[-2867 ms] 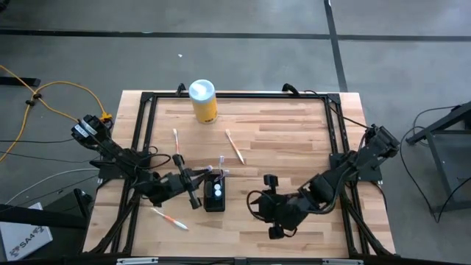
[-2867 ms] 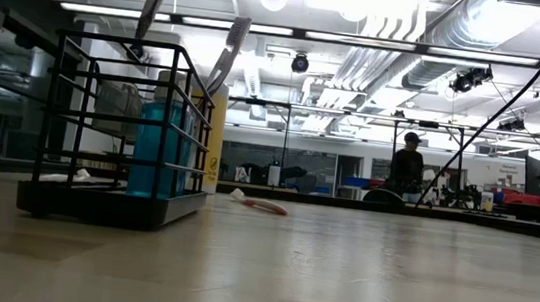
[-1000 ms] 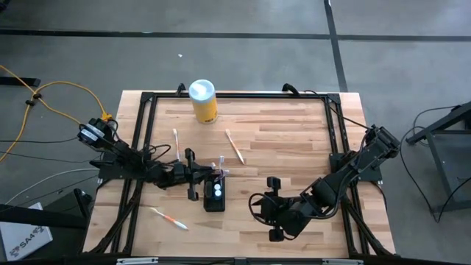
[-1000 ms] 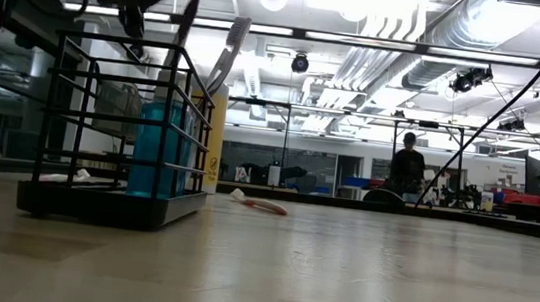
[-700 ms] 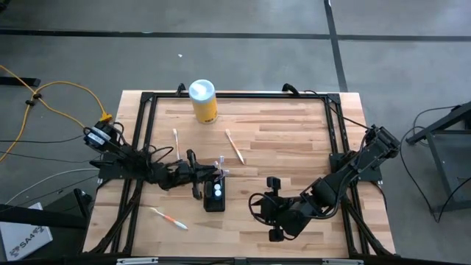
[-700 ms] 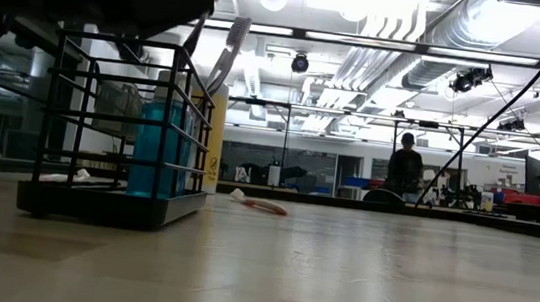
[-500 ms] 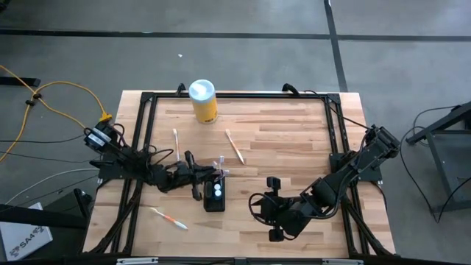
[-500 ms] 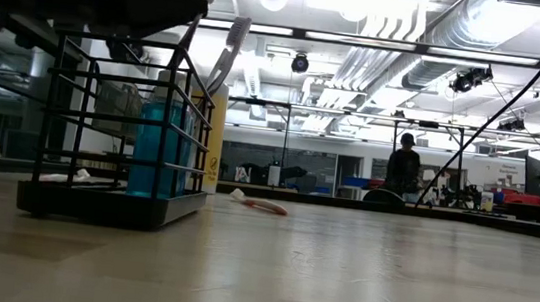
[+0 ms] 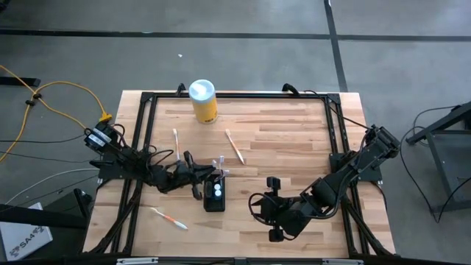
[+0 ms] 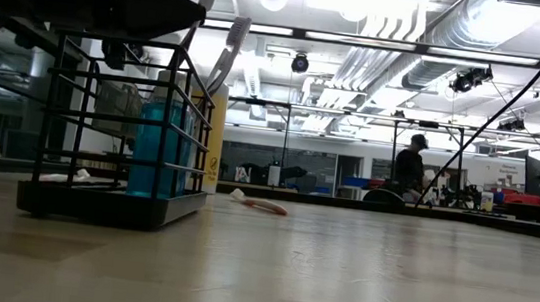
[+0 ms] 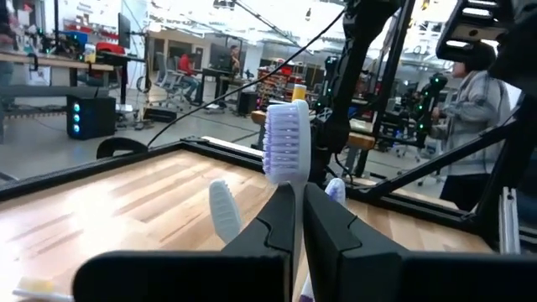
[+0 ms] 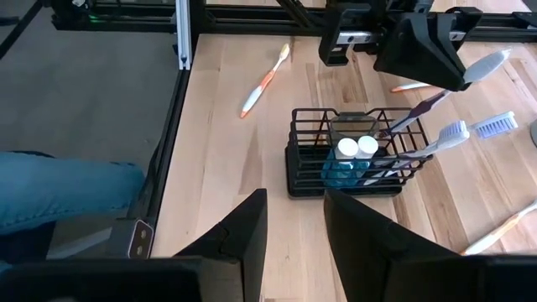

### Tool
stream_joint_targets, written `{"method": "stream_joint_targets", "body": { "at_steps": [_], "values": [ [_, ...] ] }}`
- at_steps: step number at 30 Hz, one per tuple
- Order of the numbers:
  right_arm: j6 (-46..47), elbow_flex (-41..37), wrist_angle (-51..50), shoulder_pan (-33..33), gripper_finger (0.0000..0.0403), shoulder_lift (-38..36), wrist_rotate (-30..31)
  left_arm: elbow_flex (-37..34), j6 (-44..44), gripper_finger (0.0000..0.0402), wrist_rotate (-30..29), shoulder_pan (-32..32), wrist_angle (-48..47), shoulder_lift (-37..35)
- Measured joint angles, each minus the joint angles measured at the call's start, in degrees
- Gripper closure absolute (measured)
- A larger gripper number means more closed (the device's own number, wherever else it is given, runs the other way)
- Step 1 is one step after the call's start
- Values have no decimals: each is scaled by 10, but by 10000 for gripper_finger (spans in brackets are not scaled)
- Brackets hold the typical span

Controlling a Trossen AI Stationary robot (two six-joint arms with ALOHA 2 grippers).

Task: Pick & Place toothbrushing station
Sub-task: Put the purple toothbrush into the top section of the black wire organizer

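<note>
The toothbrushing station (image 9: 214, 196) is a black wire holder standing on the table, with blue bottles and toothbrushes in it; it also shows in the right wrist view (image 12: 351, 164) and the low view (image 10: 116, 135). My left gripper (image 9: 196, 179) is just left of it, over its rim, shut on a purple-and-white toothbrush (image 11: 287, 151). My right gripper (image 9: 276, 212) is open and empty to the right of the holder, its fingers (image 12: 250, 226) pointing toward it. My left gripper pinches the toothbrush's neck (image 11: 292, 195) just below the bristle head, between its two fingers. The fingers come from the table's left side, roughly level. The head (image 12: 493, 60) sticks out past the fingertips, and the tilted purple handle (image 12: 415, 109) runs down into the holder.
A yellow canister with a white lid (image 9: 202, 101) stands at the far edge. Loose toothbrushes lie on the table: one (image 9: 235, 146) beyond the holder, one (image 9: 176, 140) to its left, an orange one (image 9: 169, 218) near the front. A black frame (image 9: 147, 99) borders the table.
My left gripper, shut on the toothbrush, has edged toward the holder and come lower over its rim. The brush head has moved with it, and the brush now leans beside the other brushes in the holder. The holder has stayed in place.
</note>
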Motion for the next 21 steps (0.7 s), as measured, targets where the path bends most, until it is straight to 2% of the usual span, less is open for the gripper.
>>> {"method": "stream_joint_targets", "body": {
  "at_steps": [7,15,21],
  "values": [
    [0,0,3,0,292,0,0,0,-15,395,-1,1,-16,0],
    [0,0,8,0,292,0,0,0,-22,343,0,1,-24,0],
    [0,0,8,0,292,0,-1,0,-19,347,1,1,-20,0]
  ]
}}
